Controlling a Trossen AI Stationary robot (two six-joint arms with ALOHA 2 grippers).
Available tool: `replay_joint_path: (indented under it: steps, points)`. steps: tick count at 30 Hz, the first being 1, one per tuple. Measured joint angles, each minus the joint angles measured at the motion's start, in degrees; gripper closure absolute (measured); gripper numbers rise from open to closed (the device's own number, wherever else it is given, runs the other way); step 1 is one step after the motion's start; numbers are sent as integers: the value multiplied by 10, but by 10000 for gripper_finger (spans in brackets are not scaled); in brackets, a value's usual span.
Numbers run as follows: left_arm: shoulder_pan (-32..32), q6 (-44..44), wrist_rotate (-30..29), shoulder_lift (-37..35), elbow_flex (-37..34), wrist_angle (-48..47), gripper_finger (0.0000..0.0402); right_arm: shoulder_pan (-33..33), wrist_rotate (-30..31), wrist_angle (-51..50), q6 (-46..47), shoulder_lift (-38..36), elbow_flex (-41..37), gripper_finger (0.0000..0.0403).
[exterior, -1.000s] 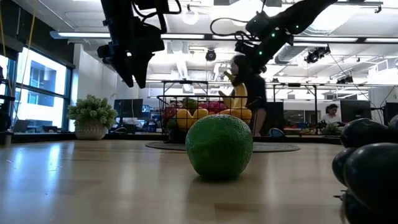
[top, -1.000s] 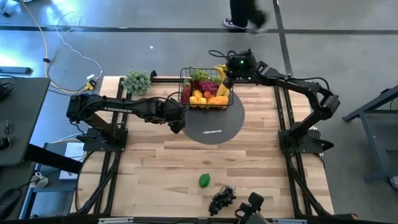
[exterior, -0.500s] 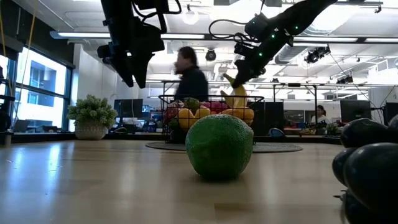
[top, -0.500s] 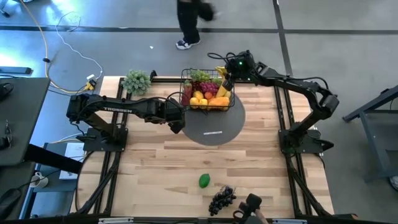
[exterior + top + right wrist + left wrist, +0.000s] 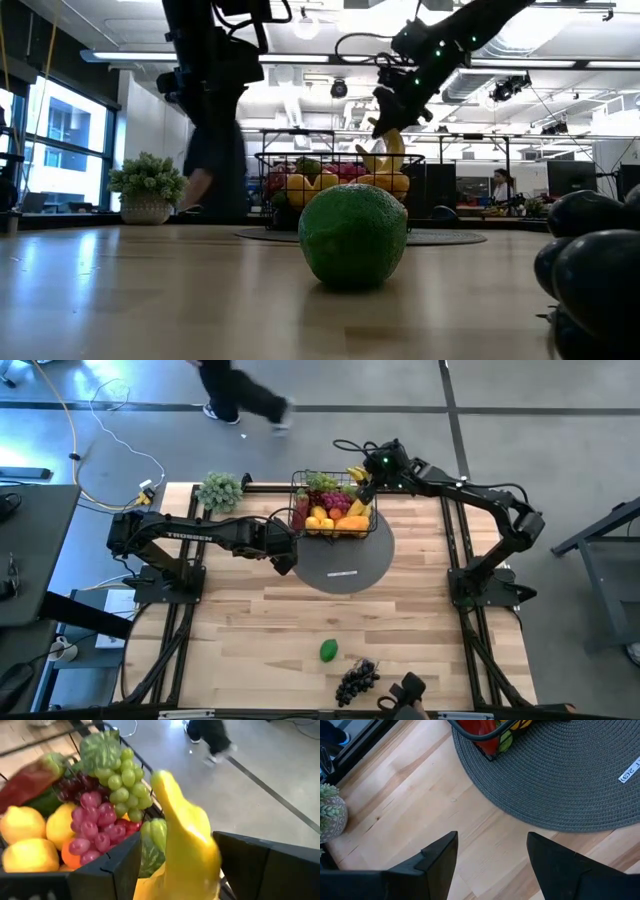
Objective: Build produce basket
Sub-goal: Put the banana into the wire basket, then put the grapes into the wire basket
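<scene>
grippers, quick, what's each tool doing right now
Left tool: open, empty, above the wood beside the grey mat.
Right tool: open around the banana at the basket, fingers spread beside it, no clamp visible.

The high view looks straight down on the whole pale wooden table (image 5: 300,610), with the black wire-mesh basket (image 5: 333,503) upper centre; the low view sits at table-top height, facing level into the room, very near a round green fruit (image 5: 353,235) at centre frame, the same basket (image 5: 340,190) far behind; the left wrist view looks down closely on the grey round woven mat (image 5: 555,775); the right wrist view faces the basket's fruit at close range, a yellow banana (image 5: 187,842) filling its centre.
</scene>
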Motion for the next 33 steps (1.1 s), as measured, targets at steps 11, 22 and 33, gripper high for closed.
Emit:
replay_joint_path:
  steps: [11, 22, 33]
  points:
    - [0, 0, 1, 0, 0, 0, 174, 0, 29, -72, 2, -1, 90, 178]
    - [-5, 0, 32, -16, 0, -21, 174, 16, 29, -266, 77, -1, 216, 178]
    - [-44, 7, 45, -105, 0, -54, 174, 103, 1, -414, 183, -2, 239, 178]
